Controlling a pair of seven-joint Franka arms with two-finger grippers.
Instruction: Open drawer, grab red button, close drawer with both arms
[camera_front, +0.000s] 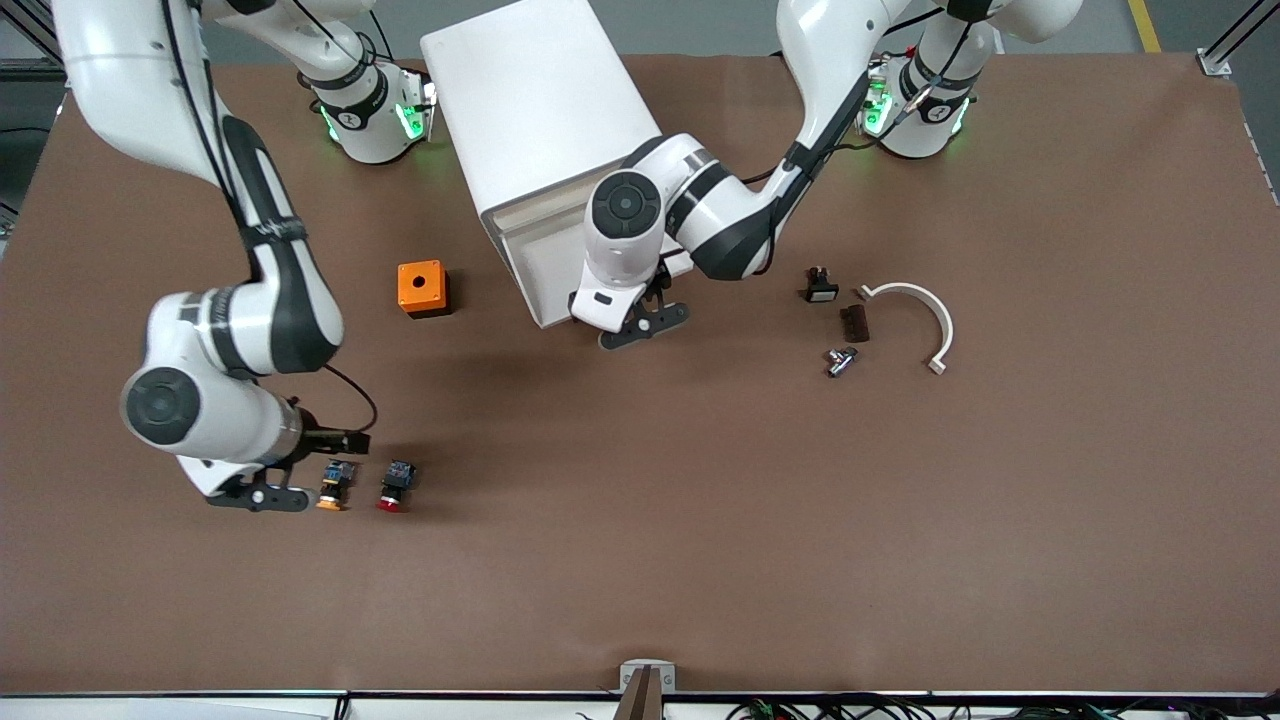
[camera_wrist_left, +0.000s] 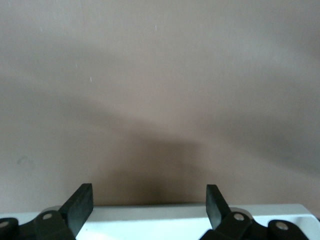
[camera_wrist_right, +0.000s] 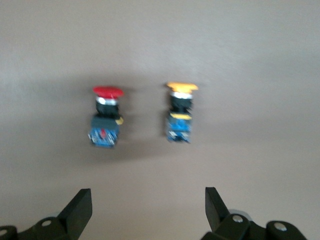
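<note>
Button out on the table, drawer left to shut.

The right pincer (camera_front: 258, 496) hangs wide open and empty just beside the orange button (camera_front: 333, 486), with the red button (camera_front: 394, 487) lying on the table one place farther off. The left pincer (camera_front: 645, 326), also wide open and empty, hovers at the drawer (camera_front: 545, 260) front; I judge pushing that front in comes next.

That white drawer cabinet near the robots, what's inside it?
Nothing can be seen inside the white cabinet: its drawer is still pulled out, and the left gripper, jaws open, hangs at its lower edge, covering part of it. The red-capped button lies outside on the table.
</note>
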